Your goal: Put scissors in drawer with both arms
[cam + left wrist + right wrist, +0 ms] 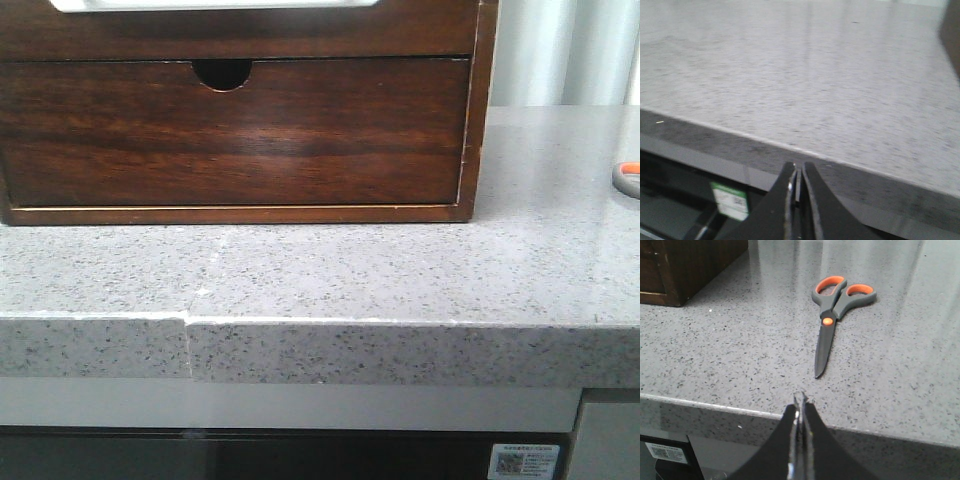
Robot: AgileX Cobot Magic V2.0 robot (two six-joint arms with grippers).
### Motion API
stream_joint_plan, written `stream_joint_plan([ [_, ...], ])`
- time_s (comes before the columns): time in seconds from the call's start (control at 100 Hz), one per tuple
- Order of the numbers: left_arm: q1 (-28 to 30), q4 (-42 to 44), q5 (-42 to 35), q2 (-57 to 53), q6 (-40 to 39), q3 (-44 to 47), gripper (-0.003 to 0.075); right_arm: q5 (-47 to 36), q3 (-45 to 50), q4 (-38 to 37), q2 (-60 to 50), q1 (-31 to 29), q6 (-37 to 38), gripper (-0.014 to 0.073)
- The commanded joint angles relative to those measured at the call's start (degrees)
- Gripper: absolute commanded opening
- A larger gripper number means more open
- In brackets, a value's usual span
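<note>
The scissors [831,320] lie flat on the speckled grey counter, grey with orange-lined handle loops, blades shut and pointing toward my right gripper [800,402]. That gripper is shut and empty, at the counter's front edge, short of the blade tip. In the front view only one grey and orange handle loop of the scissors [628,177] shows at the far right edge. The drawer [235,135] is closed, dark brown with a half-round notch [222,73] in its top edge. My left gripper [798,170] is shut and empty, below the counter's front edge.
The wooden cabinet frame [478,110] surrounds the drawer; its corner [670,270] shows in the right wrist view. The grey counter [330,270] has a seam [205,290] and a step at its front edge. White labels [730,201] [525,462] sit below it.
</note>
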Motion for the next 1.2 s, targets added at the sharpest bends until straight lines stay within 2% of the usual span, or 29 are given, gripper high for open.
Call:
stream_joint_plan([
  [0.0,3.47,0.07,-2.23,-1.81,-0.54,1.32,-0.0019,-1.67,0.55,-0.28,-1.11,-0.42,-0.08,-0.0040],
  [0.11,2.08,0.07,-2.23,-1.81,-0.54,1.32,-0.0019,-1.67,0.55,-0.28,-1.11,-0.42,-0.08,-0.0040],
  [0.33,-11.52,0.07,-2.23,-1.81,-0.54,1.32,-0.0019,-1.67,0.55,-0.28,-1.11,-0.42,-0.08,-0.0040],
  [0.47,-17.15,0.07,-2.23,-1.81,-0.54,1.32,-0.0019,-1.67,0.55,-0.28,-1.11,-0.42,-0.08,-0.0040],
  [0.61,-17.80,0.07,-2.23,-1.81,-0.54,1.32,-0.0019,-1.67,0.55,-0.28,-1.11,-2.31,-0.08,-0.0040],
  [0.77,-17.01,0.07,-2.23,-1.81,-0.54,1.32,-0.0019,-1.67,0.55,-0.28,-1.11,-12.81,-0.08,-0.0040],
  [0.9,-17.01,0.07,-2.23,-1.81,-0.54,1.32,-0.0019,-1.67,0.55,-0.28,-1.11,-18.45,-0.08,-0.0040],
  [1.05,-17.01,0.07,-2.23,-1.81,-0.54,1.32,-0.0019,-1.67,0.55,-0.28,-1.11,-18.37,-0.08,-0.0040],
  [1.19,-17.01,0.07,-2.23,-1.81,-0.54,1.32,-0.0019,-1.67,0.55,-0.28,-1.11,-13.05,-0.08,-0.0040],
])
